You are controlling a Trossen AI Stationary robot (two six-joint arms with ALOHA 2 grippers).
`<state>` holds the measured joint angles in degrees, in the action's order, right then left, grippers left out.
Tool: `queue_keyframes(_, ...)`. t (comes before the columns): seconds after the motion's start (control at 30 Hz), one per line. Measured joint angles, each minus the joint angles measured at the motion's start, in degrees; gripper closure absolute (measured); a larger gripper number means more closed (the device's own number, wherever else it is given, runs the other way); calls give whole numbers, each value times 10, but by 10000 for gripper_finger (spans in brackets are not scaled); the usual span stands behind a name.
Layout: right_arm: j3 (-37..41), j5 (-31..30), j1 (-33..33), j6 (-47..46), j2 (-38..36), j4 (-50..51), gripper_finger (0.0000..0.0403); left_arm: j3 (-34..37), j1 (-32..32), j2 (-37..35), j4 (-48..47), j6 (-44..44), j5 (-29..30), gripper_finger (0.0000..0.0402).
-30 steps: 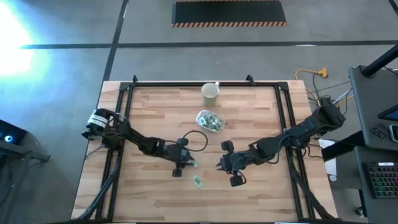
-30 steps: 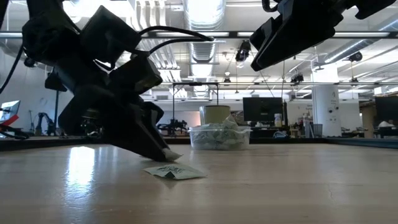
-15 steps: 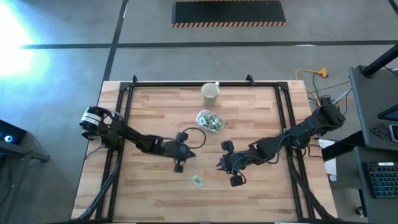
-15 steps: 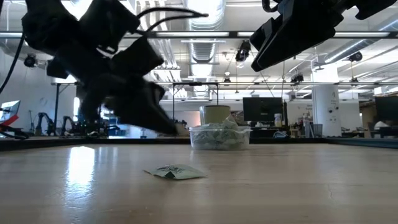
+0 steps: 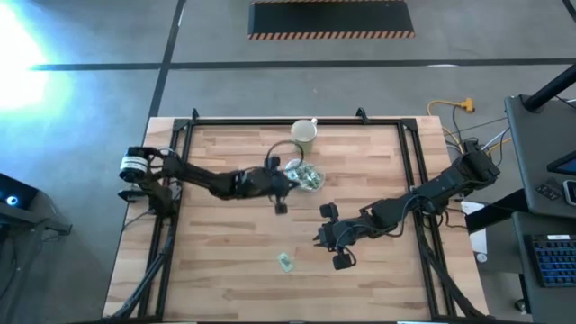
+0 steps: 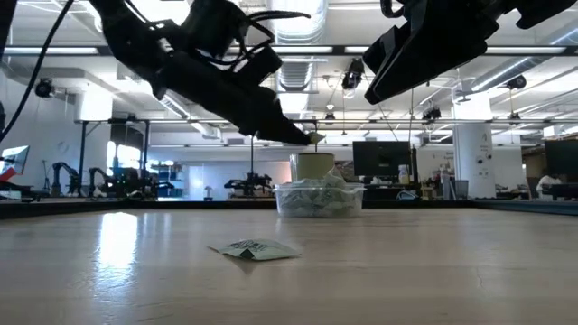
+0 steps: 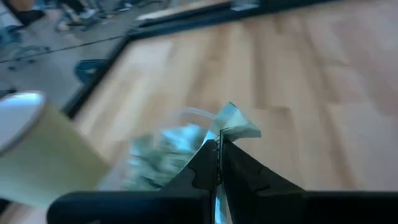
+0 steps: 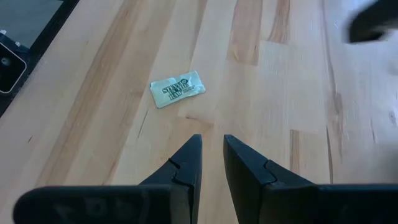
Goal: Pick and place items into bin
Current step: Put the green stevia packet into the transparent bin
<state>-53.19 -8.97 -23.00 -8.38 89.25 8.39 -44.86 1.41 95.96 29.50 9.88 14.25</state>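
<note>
Left hand (image 7: 218,144) pinches a packet (image 7: 233,122) above the bin (image 5: 304,175), mid-frame; right hand (image 8: 211,152), slightly parted, empty, waits lower right.

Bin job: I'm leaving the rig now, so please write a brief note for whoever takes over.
Left gripper: shut on a packet, held above the bin.
Right gripper: slightly parted, empty, hovering over the table near the loose packet.
Done: bin already holds many packets.
Left: drop the held packet in, then pick up the loose one.
</note>
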Motion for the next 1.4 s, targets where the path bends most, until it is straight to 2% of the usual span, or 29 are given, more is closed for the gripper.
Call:
queue_keyframes(0.17,0,0,0,3,0,1,346,-17,52,0,-1,-1,-8,398)
queue_keyframes(0.33,0,0,0,11,0,1,346,-22,86,0,-1,-5,-46,398)
queue_keyframes(0.6,0,0,0,15,0,0,346,-24,99,17,-2,-6,-67,398)
queue_keyframes(0.8,0,0,0,13,0,-6,346,-65,99,77,-1,-20,-94,398)
queue_keyframes(1.13,1,0,0,11,0,-2,346,-157,110,132,-181,-51,-98,398)
queue_keyframes(1.4,1,0,0,10,0,-2,346,-163,111,134,-190,-51,-104,398)
